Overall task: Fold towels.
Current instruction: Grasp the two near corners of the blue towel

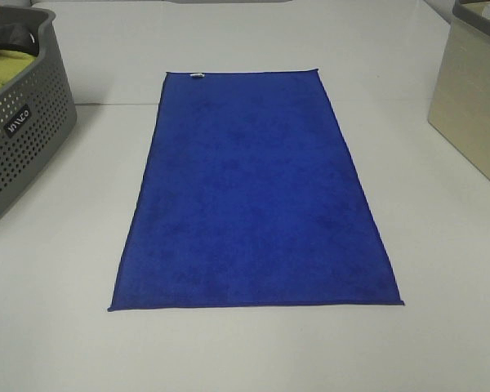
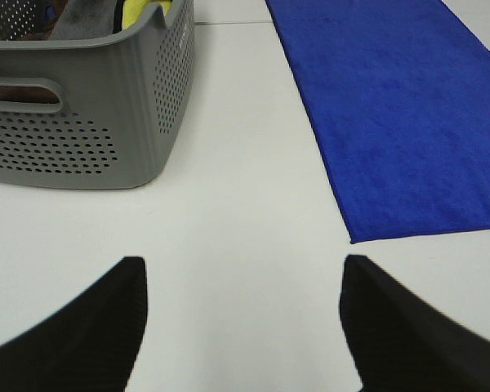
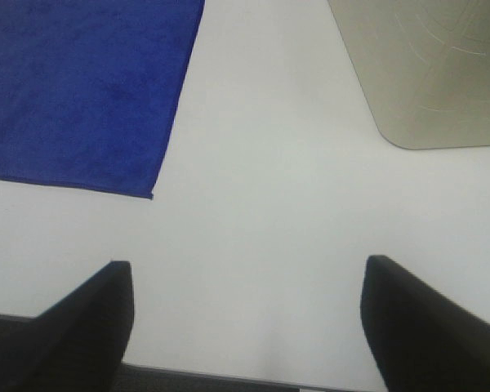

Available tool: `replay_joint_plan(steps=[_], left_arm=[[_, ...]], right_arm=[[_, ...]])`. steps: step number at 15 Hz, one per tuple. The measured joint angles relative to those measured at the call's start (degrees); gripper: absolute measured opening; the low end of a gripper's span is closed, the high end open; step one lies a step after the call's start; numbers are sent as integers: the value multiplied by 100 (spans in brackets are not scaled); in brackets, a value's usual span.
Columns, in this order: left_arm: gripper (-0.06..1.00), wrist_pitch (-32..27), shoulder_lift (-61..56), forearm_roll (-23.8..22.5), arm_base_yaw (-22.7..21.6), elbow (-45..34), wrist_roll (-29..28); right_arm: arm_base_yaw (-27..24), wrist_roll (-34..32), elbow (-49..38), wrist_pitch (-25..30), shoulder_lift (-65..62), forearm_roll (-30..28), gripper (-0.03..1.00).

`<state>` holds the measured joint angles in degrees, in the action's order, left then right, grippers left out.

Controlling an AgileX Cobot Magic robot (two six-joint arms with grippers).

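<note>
A blue towel lies flat and unfolded in the middle of the white table, a small white tag at its far edge. Neither gripper shows in the exterior high view. In the left wrist view my left gripper is open and empty above bare table, with the towel's near left corner ahead of it. In the right wrist view my right gripper is open and empty near the table's front edge, with the towel's near right corner ahead of it.
A grey perforated basket holding yellow and dark cloths stands at the left and shows in the left wrist view. A beige bin stands at the right and shows in the right wrist view.
</note>
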<state>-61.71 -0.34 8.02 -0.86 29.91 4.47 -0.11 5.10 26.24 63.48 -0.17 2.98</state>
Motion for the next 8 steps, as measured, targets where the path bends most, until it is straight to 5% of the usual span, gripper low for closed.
replay_joint_plan(steps=[2, 5, 6, 8], left_arm=[[64, 132, 143, 0, 0, 52, -6], [64, 1536, 945, 201, 0, 63, -74], [64, 2298, 1662, 435, 0, -6, -92], [64, 2481, 2418, 1049, 0, -6, -97]], right_arm=[[0, 0, 6, -46, 6, -34, 75], [0, -11, 178, -447, 842, -120, 75], [0, -11, 286, -773, 1748, -132, 75], [0, -17, 510, -968, 2802, -92, 75]])
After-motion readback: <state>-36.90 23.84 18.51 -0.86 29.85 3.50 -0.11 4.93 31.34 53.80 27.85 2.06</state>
